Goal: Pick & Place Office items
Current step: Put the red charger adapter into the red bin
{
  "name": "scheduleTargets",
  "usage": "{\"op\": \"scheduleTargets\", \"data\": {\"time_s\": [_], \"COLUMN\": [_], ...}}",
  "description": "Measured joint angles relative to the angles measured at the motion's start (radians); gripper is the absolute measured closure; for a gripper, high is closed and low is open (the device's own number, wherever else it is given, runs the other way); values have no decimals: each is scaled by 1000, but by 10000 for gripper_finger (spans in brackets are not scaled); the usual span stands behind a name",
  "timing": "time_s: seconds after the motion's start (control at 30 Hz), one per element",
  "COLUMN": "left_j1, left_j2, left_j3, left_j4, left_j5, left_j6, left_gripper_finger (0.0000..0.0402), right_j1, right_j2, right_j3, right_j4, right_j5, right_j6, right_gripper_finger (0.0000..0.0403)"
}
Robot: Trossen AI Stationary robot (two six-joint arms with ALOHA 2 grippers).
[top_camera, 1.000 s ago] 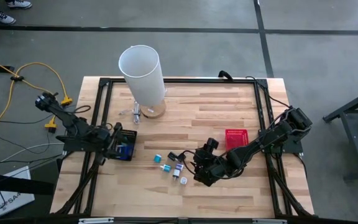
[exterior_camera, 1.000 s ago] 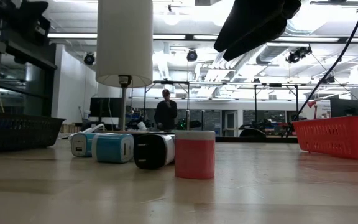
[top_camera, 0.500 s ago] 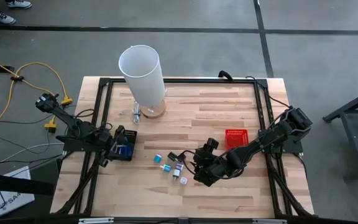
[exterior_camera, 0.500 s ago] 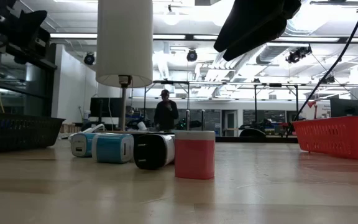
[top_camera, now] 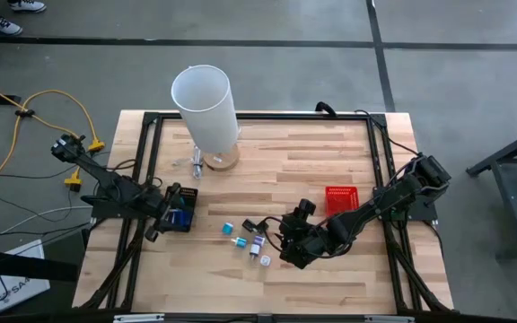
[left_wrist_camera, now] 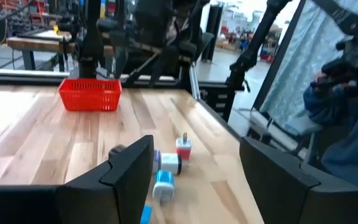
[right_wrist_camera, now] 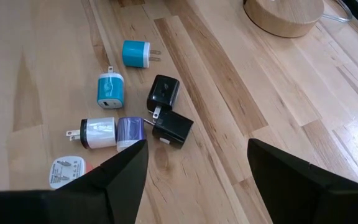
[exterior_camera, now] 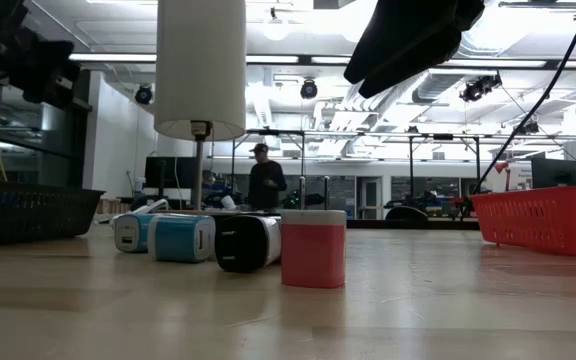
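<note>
Office items (right_wrist_camera: 132, 99) clustered mid wooden table (top_camera: 330, 144), blue, teal, black, white plug pieces, some touching. Right gripper (right_wrist_camera: 194, 171) just above them, fingers spread wide, nothing held. Left gripper (left_wrist_camera: 194, 168) at table's left edge, also wide open, empty. Red basket (top_camera: 340, 198) beside right arm. White cylinder (top_camera: 206, 109) at the back. Person (exterior_camera: 264, 182) in room behind.

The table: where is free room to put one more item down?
Bare wood lies between the lamp base and the red basket, and along the near edge. It is crowded at the chargers, beside the right claw.
</note>
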Motion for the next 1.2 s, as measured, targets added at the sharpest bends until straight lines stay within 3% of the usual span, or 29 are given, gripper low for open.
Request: {"op": "scheduleTargets", "data": {"time_s": [0.6,1.2], "left_j1": [1,1], "left_j2": [0,0], "left_j3": [-2,-4], "left_j4": [-137,-139], "left_j5": [-8,-73], "left_j6": [37,130], "left_gripper_finger": [169,169], "right_j1": [0,0], "right_j2": [0,0], "right_j3": [0,0], "right_j4": [0,0], "right_j5": [0,-1], "right_j6": [0,0], "right_gripper_finger": [141,141]}}
